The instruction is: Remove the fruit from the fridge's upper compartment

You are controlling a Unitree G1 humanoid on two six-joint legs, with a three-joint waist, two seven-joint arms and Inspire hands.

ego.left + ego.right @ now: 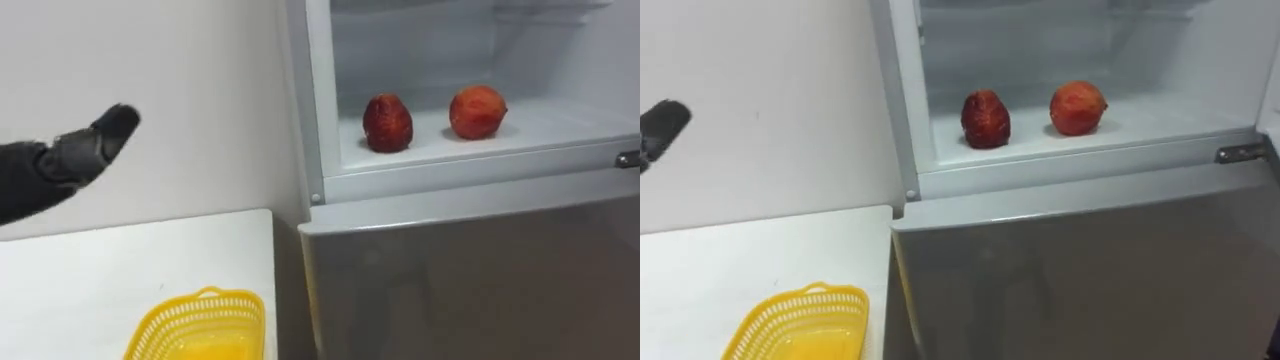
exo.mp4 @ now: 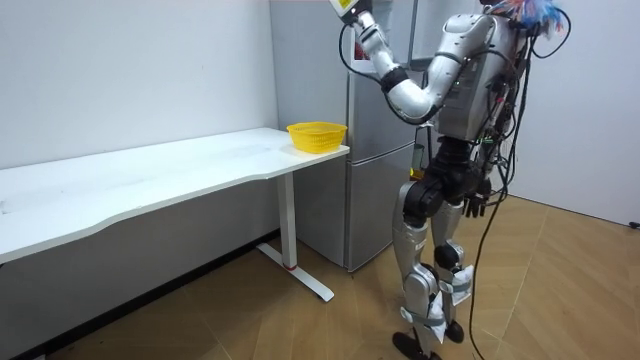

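Observation:
The upper fridge compartment (image 1: 560,125) stands open. On its white shelf sit two fruits: a dark red one (image 1: 388,123) on the left and a rounder orange-red one (image 1: 478,111) to its right, a short gap between them. My left hand (image 1: 100,140) is raised in front of the white wall, well left of the fridge, with its fingers stretched out and nothing in it. In the room view I stand facing the fridge with that arm lifted high, and my right hand (image 2: 478,205) hangs relaxed by my hip.
A yellow mesh basket (image 1: 200,320) sits on the white table (image 1: 80,270) near its corner beside the fridge. The lower fridge door (image 1: 480,280) is closed, with a metal hinge (image 1: 627,158) at the right end of the ledge above it.

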